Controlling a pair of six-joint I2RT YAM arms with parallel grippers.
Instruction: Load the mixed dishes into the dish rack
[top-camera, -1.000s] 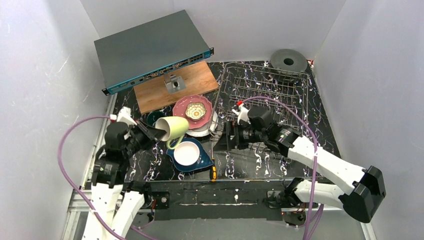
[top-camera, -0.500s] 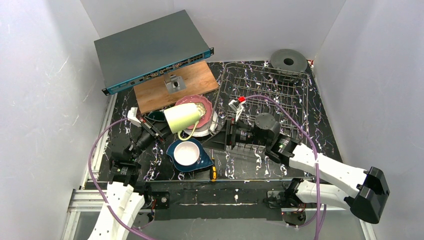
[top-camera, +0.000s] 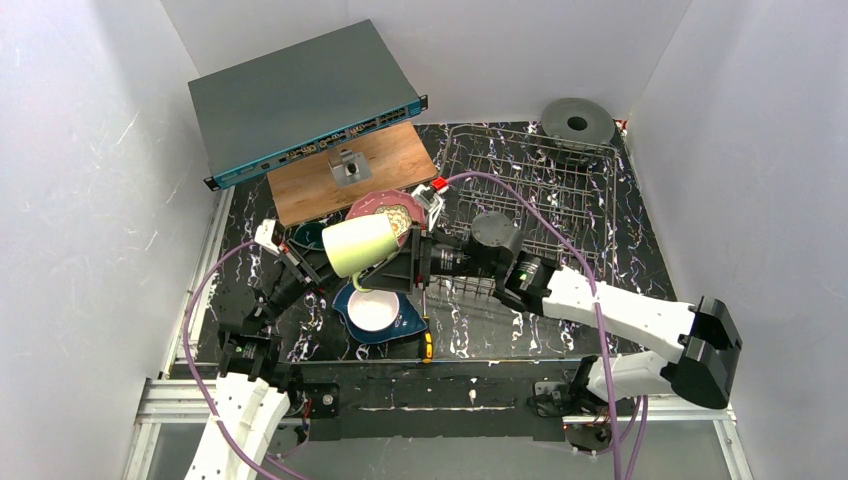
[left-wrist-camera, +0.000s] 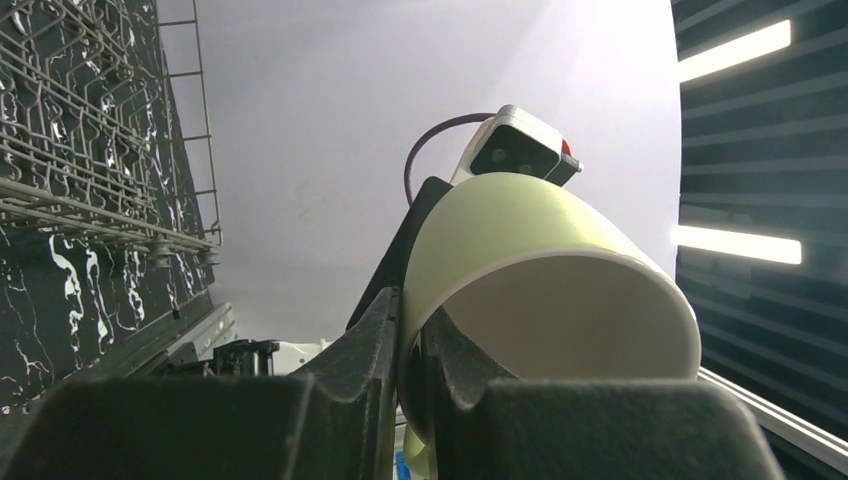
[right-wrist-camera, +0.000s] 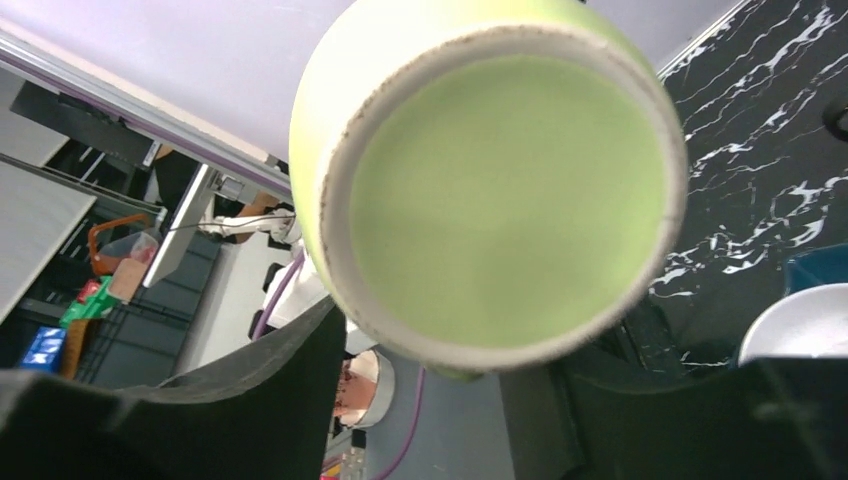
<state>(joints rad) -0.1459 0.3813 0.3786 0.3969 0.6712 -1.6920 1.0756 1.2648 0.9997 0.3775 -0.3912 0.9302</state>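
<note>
Two grippers now meet at the mug, carried above the bench toward the rack. The left gripper pinches its rim. The right gripper has come across and is spread around its handle. Probably a handover is next.

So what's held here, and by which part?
The left gripper pinches the pale yellow-green mug by its rim, one finger inside. The right gripper sits part-open around its handle.
</note>
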